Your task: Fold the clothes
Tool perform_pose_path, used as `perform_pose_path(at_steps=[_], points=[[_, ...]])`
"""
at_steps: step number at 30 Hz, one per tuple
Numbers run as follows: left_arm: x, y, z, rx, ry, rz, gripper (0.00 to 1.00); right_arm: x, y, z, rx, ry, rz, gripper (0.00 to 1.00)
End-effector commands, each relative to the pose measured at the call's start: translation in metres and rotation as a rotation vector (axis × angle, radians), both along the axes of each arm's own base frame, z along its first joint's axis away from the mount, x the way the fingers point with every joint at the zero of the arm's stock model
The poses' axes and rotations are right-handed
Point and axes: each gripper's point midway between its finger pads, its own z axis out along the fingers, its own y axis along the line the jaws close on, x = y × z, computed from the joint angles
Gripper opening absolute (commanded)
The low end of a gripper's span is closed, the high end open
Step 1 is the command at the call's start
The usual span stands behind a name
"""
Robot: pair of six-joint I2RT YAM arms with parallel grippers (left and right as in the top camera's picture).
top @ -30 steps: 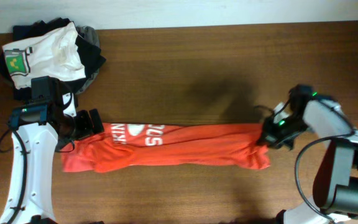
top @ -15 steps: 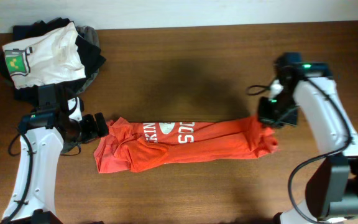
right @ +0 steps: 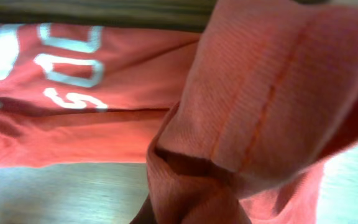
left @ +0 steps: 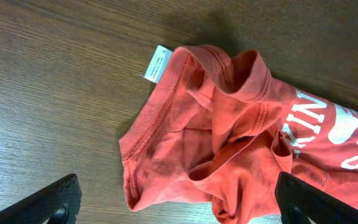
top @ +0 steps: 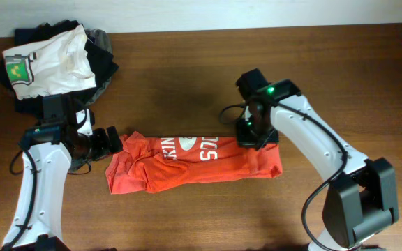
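Note:
The red-orange T-shirt (top: 194, 162) lies bunched in a long band across the table's middle, with its white lettering facing up. My left gripper (top: 110, 141) is open just beyond the shirt's left end. In the left wrist view the collar and white neck label (left: 155, 63) lie on the wood, and the shirt (left: 229, 143) lies between my wide-apart fingers (left: 48, 202). My right gripper (top: 254, 137) is shut on the shirt's right end and holds it folded leftward over the band. In the right wrist view the held cloth (right: 260, 93) covers the jaws.
A white T-shirt with green-yellow print (top: 47, 59) lies on black and grey garments (top: 102, 61) at the back left corner. The brown wooden table (top: 187, 77) runs under everything.
My right gripper has moved left with the shirt's right end, so the band is shorter. My left arm stayed nearly still while the shirt's left end slid right.

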Motion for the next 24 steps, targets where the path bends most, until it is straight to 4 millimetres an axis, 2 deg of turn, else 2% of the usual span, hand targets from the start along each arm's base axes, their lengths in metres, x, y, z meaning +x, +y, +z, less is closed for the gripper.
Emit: perform_pose_path(at_steps=[1,7,14,15,16,17,18,21,24], points=[[-0.001,-0.004,-0.003,-0.018,0.010,0.002,0.99,-0.009,0.032,-0.004,0.096,0.027,-0.006,0.04],[-0.001,-0.004,-0.003,-0.018,0.010,0.002,0.99,-0.014,0.060,-0.008,0.111,0.014,-0.009,0.04],[-0.001,-0.004,-0.003,-0.018,0.010,0.002,0.99,-0.023,0.090,-0.013,0.126,-0.002,0.051,0.15],[-0.001,-0.004,-0.003,-0.018,0.010,0.002,0.99,-0.025,0.092,-0.013,0.127,-0.002,0.056,0.21],[-0.001,-0.004,-0.003,-0.018,0.010,0.002,0.99,-0.026,0.094,-0.013,0.126,-0.002,0.064,0.41],[-0.001,-0.003,-0.003,-0.018,0.010,0.002,0.99,-0.027,0.094,-0.013,0.126,-0.004,0.075,0.73],[-0.001,-0.003,-0.003,-0.018,0.010,0.002,0.99,-0.027,0.093,-0.013,0.124,-0.002,0.085,0.99],[-0.001,-0.003,-0.003,-0.017,0.010,0.002,0.99,-0.027,0.081,-0.004,0.105,0.018,0.119,0.98],[-0.001,-0.003,-0.003,-0.017,0.010,0.002,0.99,-0.020,0.061,0.018,0.087,0.029,0.148,0.98]])
